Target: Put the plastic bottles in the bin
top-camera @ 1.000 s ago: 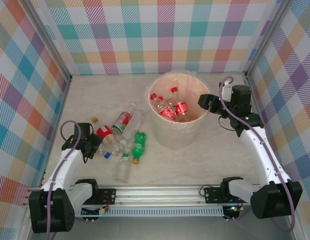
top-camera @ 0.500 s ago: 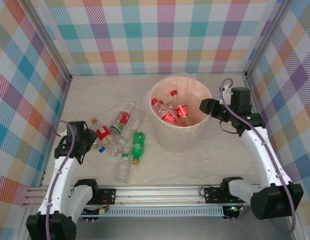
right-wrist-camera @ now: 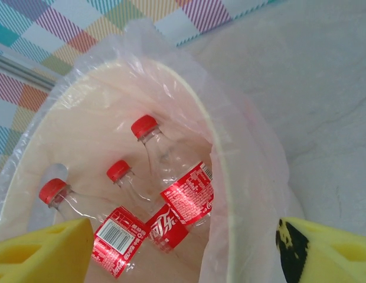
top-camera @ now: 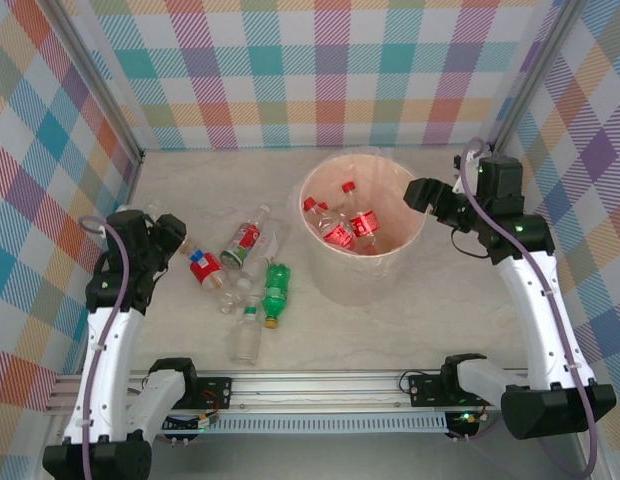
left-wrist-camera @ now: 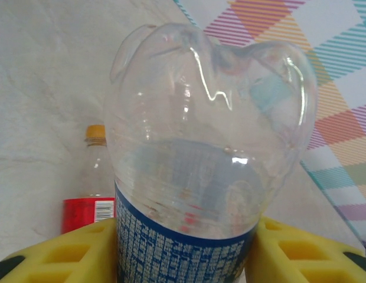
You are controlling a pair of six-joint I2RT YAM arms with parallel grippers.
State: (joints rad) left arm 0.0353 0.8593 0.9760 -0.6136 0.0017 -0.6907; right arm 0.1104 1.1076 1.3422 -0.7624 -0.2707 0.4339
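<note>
The left hand (left-wrist-camera: pixel 180 254) is clenched on a clear blue-labelled bottle (left-wrist-camera: pixel 206 141), its yellow fingers (left-wrist-camera: pixel 59 253) pressing both sides. The right hand (top-camera: pixel 421 193) hangs spread wide and empty at the right rim of the bin (top-camera: pixel 362 282), mid-frame. Three red-capped bottles (top-camera: pixel 342 226) lie inside. A green bottle (top-camera: pixel 278 288) and others lie on the surface (top-camera: pixel 440 320), left of the bin.

Plaid walls (top-camera: pixel 330 70) w/ pale marble tabletop (top-camera: pixel 470 300) (evenly lit).

The left arm (top-camera: pixel 105 330) stands tall, the left tool (top-camera: pixel 170 233) gripping a bottle (left-wrist-camera: pixel 206 147); the right arm (top-camera: pixel 535 290) reaches far, the right tool (top-camera: pixel 422 193) gaping.
</note>
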